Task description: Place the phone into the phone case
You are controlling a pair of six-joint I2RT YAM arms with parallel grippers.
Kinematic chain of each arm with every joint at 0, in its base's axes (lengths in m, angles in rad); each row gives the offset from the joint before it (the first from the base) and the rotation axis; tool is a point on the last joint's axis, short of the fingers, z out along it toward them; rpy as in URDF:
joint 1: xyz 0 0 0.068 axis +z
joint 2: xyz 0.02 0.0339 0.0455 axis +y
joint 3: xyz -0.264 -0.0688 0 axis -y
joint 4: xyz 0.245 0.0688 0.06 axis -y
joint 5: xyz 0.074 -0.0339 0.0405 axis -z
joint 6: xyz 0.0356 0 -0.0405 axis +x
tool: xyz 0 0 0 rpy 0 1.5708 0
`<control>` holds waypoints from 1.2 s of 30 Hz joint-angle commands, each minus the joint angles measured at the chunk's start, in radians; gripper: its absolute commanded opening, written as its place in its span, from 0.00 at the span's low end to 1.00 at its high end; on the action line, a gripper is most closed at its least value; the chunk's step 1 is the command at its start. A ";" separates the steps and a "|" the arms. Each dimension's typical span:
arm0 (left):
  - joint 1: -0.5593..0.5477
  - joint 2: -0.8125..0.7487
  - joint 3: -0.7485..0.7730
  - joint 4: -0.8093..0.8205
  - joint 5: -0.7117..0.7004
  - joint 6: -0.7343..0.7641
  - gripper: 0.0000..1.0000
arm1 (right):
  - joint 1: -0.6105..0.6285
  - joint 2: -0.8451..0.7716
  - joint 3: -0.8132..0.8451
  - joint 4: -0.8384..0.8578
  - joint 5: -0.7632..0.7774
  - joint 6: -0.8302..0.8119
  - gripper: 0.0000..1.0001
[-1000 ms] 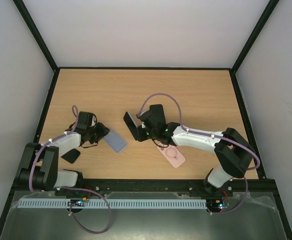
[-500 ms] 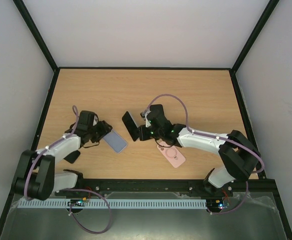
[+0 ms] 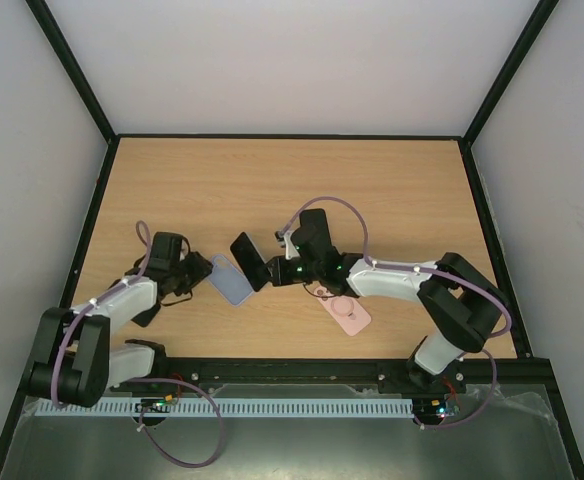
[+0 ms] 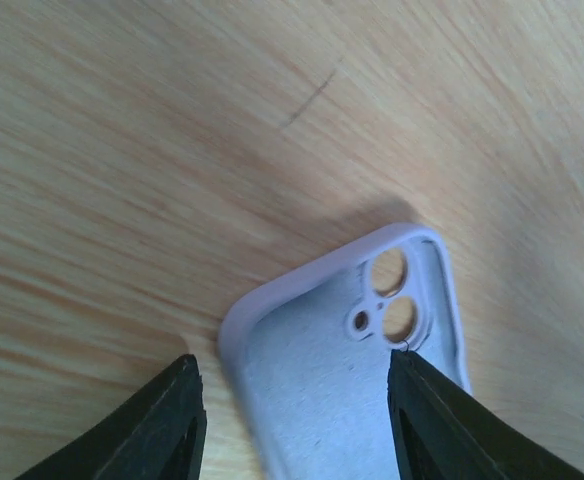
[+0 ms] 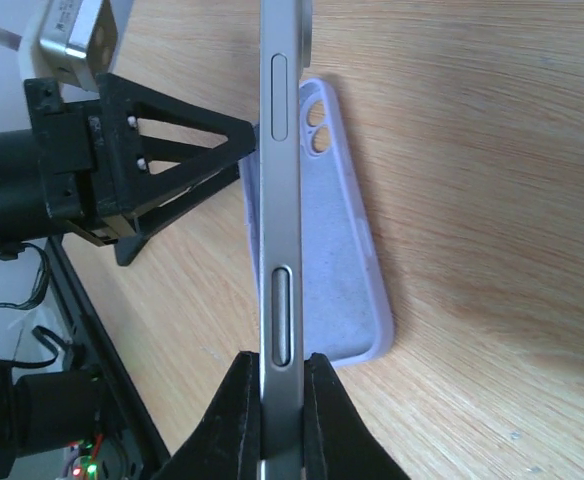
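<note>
The case (image 4: 342, 385) lies open side up on the table (image 4: 122, 120), ready for the phone. The left gripper (image 4: 297, 405) stands half open astride its camera end, probably to steady it, pinching nothing. The right gripper (image 5: 275, 380), clamped tight, holds the phone (image 5: 277, 200) edge-on just above the case

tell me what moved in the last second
The right gripper, fingers shut on the phone, carried it left, up to the lilac case. The left gripper drew back slightly, fingers open astride that case's end. The lilac case and the pink case stayed where they lay.
</note>
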 commanded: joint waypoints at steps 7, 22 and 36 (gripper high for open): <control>-0.024 0.100 -0.047 0.197 0.147 -0.047 0.33 | 0.002 -0.033 -0.029 0.049 0.089 0.060 0.02; -0.047 0.189 -0.021 0.307 0.230 -0.063 0.26 | -0.006 0.061 0.116 -0.141 0.024 -0.227 0.02; -0.037 0.319 0.101 0.334 0.193 0.013 0.21 | -0.041 0.178 0.166 -0.187 0.057 -0.251 0.02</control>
